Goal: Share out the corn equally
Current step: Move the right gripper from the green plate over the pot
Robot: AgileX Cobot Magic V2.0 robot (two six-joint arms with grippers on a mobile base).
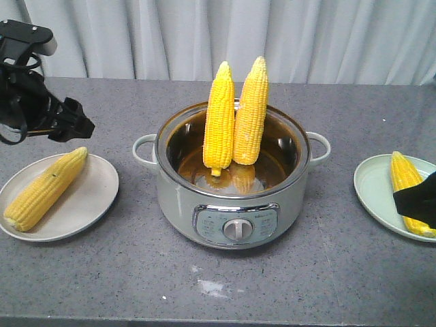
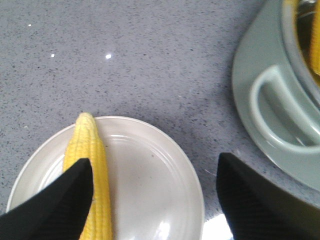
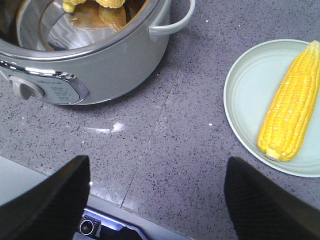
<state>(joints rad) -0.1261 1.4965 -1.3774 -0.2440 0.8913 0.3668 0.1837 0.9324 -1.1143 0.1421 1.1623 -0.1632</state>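
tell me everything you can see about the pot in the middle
The pot is a pale grey-green electric cooker with a shiny metal liner, a loop handle on each side and a front panel with a round knob. No lid on it; it stands upright on the grey table. Two corn cobs stand inside, tips up, side by side.

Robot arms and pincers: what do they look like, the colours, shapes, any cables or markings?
The left pincer and the right pincer are black, with broad wedge-shaped fingers of a matte, finely textured surface. The left arm is black too, wrapped in looped black cables, with a pale grey block on top. No markings show. The right arm itself is out of view.
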